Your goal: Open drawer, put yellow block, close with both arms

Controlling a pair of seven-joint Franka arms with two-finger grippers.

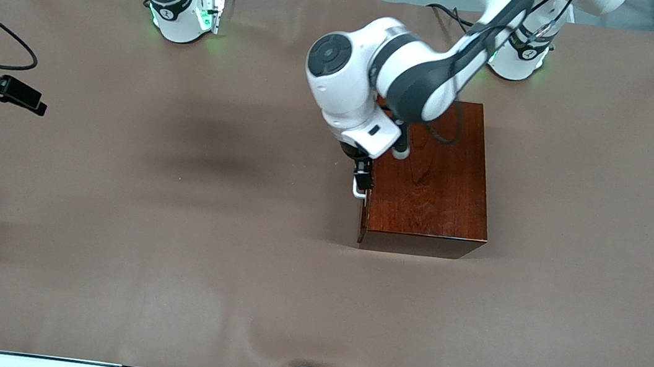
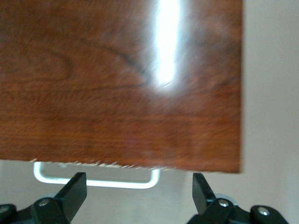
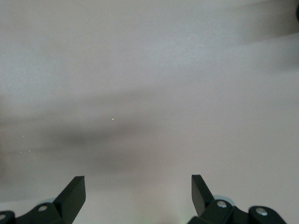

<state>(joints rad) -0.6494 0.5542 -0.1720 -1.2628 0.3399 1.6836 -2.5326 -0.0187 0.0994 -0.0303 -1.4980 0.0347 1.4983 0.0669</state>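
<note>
At the cabinet (image 1: 430, 177) front toward the right arm's end: drawer closed, white handle (image 1: 358, 188) just under the left gripper (image 1: 363, 175), fingers (image 2: 74, 189) spread apart; over bare tablecloth (image 1: 169, 251), right gripper (image 3: 138, 191) waiting, fingers likewise apart.

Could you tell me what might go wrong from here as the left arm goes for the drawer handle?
1. The left gripper is open at the white handle, but only one end of the bar lies between its fingers; closing now could catch the end and slip.
2. The cabinet stands loose on the cloth; a pull might drag it rather than open the drawer.
</note>
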